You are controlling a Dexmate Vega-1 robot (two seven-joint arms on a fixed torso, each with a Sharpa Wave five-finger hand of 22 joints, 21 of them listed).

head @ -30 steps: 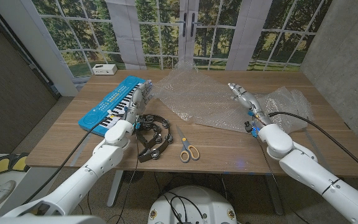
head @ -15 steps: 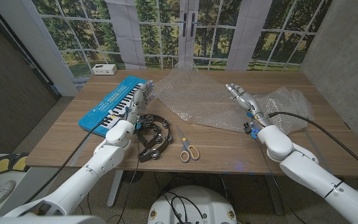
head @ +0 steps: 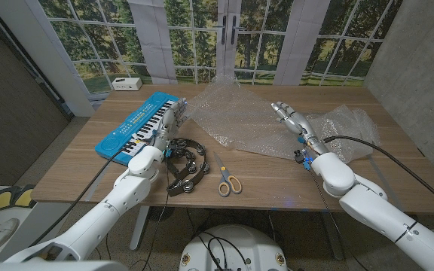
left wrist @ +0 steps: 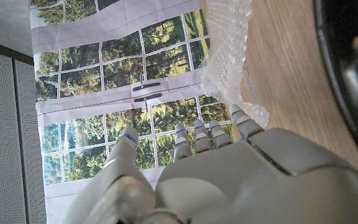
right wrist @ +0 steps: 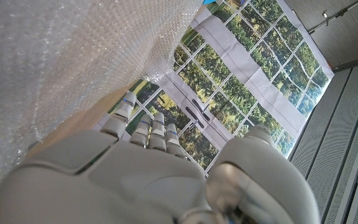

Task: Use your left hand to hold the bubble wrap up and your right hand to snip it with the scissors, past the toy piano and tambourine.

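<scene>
Reaching: no grasp has been made; judged from the layout, the step in hand is the approach to the bubble wrap and the scissors.
Left hand: the left hand is seen over the toy piano, beside the wrap's near-left edge, fingers extended and apart, nothing held.
Right hand: the right hand is held above the wrap's right side, fingers straight and spread, nothing gripped.
Bubble wrap: it is spread crumpled across the middle of the bench, with a second bundle lying toward the right edge.
Scissors: they are laid closed near the front edge, just right of the tambourine, well apart from the right hand.
Doing it well: the wrap's loose edge should be pinched firmly and lifted taut, clear of piano and tambourine; the scissor handles should be approached from above with the fingers aligned to the loops, since thin film slips and sags easily.
</scene>
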